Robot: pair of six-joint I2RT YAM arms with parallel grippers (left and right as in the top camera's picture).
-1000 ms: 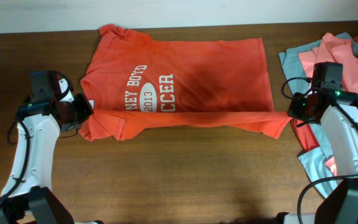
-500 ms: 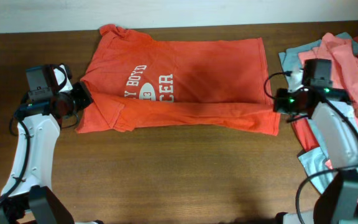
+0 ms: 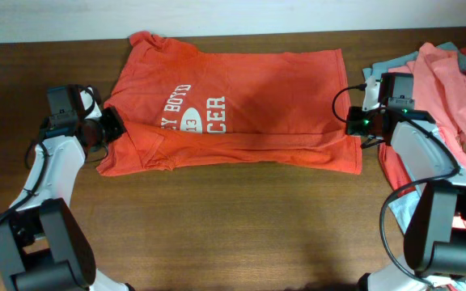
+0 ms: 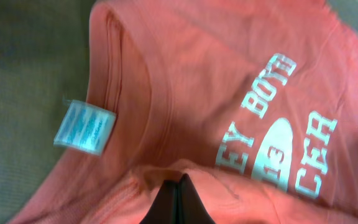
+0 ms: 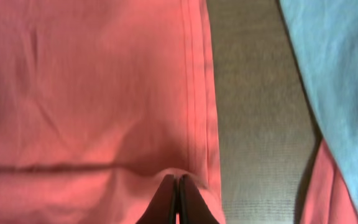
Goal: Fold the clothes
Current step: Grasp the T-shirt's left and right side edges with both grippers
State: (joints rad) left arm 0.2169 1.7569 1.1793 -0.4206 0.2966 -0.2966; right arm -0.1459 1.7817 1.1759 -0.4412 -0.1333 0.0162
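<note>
From overhead, we see the orange-red T-shirt [image 3: 249, 105] spread on the desk [image 3: 233, 234] in the upper middle of the frame. Its lower edge is doubled up over part of the white lettering [image 3: 194, 109]. Our left tool [image 3: 108, 131] sits at the shirt's left edge and our right tool [image 3: 354, 129] at its right edge. The pink and teal shirts [image 3: 447, 73] are heaped at the far right.

In the left wrist view, the fingers [image 4: 165, 202] are pressed together at bottom centre, pinching a ridge of orange cloth below the collar's white label [image 4: 84, 126].

In the right wrist view, the fingers [image 5: 166, 202] are likewise closed tight on the folded hem, with a strip of bare desk and the teal shirt [image 5: 340, 62] to the right.

We judge the first lengthwise fold is being set down. Next, both tools should let go together and lift clear without dragging the fold.
</note>
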